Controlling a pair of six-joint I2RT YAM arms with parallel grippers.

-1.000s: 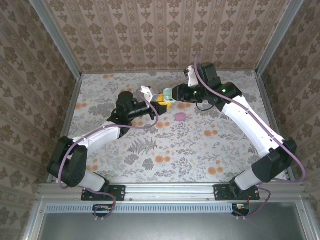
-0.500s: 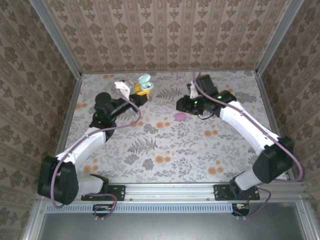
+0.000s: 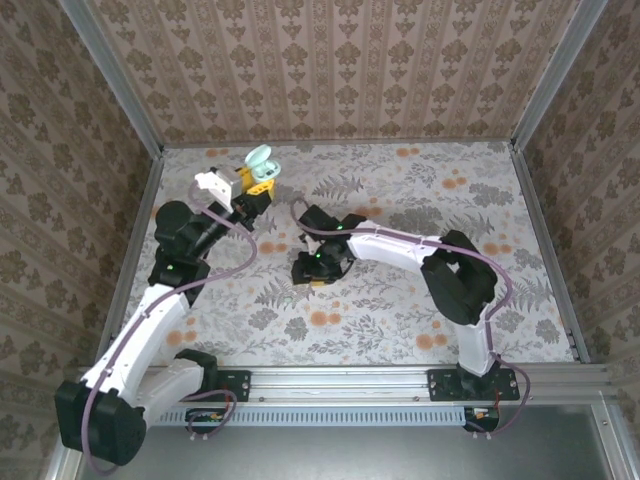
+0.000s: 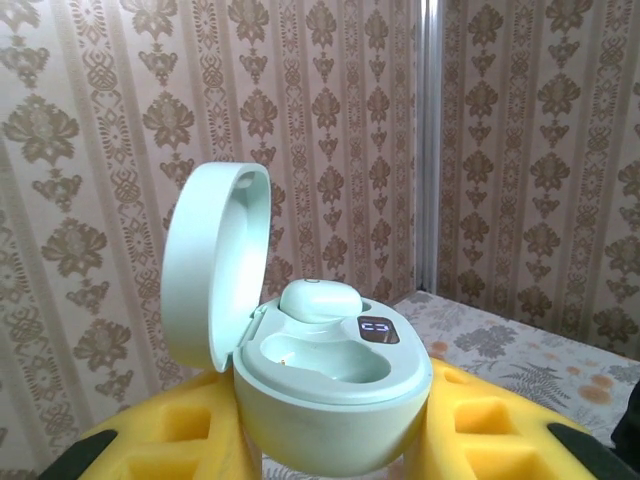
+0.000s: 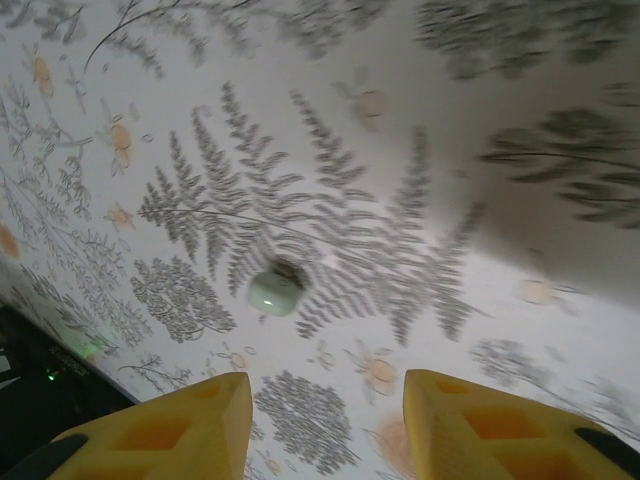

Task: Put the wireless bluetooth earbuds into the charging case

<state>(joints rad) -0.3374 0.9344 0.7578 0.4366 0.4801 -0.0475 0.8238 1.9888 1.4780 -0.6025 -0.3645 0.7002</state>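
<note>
My left gripper [image 3: 256, 182] is raised at the back left, shut on a mint charging case [image 3: 262, 160]. In the left wrist view the case [image 4: 330, 390] sits between the yellow fingers [image 4: 490, 420] with its lid [image 4: 215, 265] swung up. One pale mint earbud [image 4: 318, 300] is seated in the far socket, and the near socket is bare. My right gripper [image 3: 313, 267] points down at the table centre. Its yellow fingers [image 5: 180, 430] stand apart with nothing between them. A second mint earbud [image 5: 275, 292] lies on the cloth just beyond them.
The table [image 3: 400, 300] is covered in a floral fern-print cloth. Wallpapered walls and aluminium posts [image 3: 110, 80] close in the back and both sides. The right arm's elbow [image 3: 460, 275] is folded over the right-centre of the table.
The left arm swung back and to the left, carrying the open case. The right arm folded in from the back right to the table centre, and its fingers stand wider apart.
</note>
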